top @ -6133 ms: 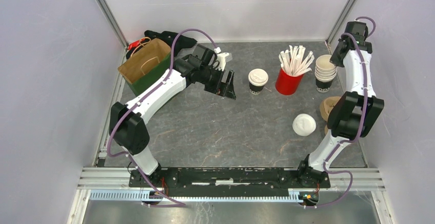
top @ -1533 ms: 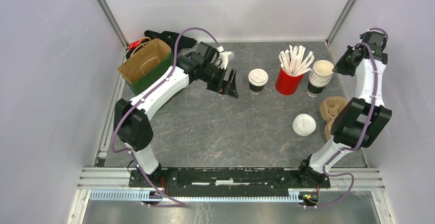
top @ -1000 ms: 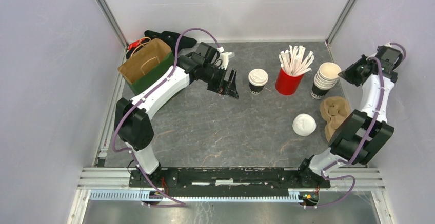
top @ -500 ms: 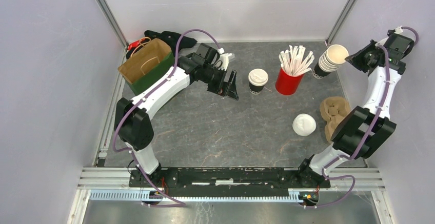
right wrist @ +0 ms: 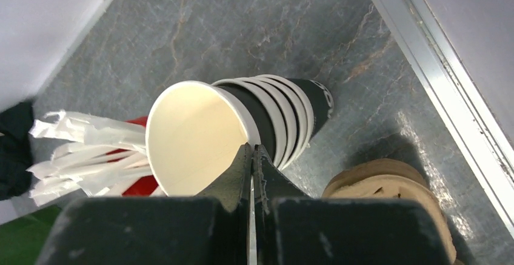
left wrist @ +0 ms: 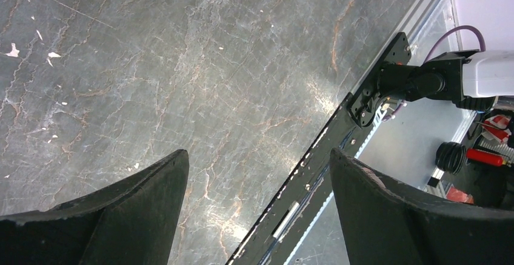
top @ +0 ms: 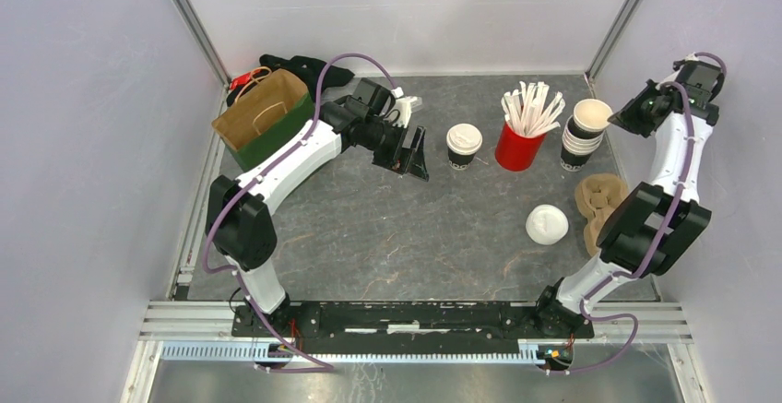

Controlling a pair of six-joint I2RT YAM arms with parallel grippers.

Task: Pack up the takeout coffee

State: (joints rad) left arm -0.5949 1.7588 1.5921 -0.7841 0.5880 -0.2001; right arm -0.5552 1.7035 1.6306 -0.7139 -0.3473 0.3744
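One takeout coffee (top: 463,145), a dark cup with a white lid, stands upright at the back middle of the table. My left gripper (top: 411,150) hangs open just left of it, apart from it, with only bare table between its fingers (left wrist: 121,216). My right gripper (top: 615,118) at the back right is shut on the rim of the top cup of a stack of lidless cups (top: 585,132). In the right wrist view one finger is inside the cream cup mouth (right wrist: 191,134) and one outside, the gripper (right wrist: 252,151) pinched tight, and the stack (right wrist: 285,119) leans.
A red cup of white stirrers (top: 520,136) stands between the coffee and the stack. A loose white lid (top: 547,224) and a brown cardboard carrier (top: 598,196) lie at the right. A brown paper bag (top: 262,108) in a green holder stands at the back left.
My right gripper swung the cup stack up and back toward the corner, tilting it, then brought it back down beside the red cup. The left arm has not moved.
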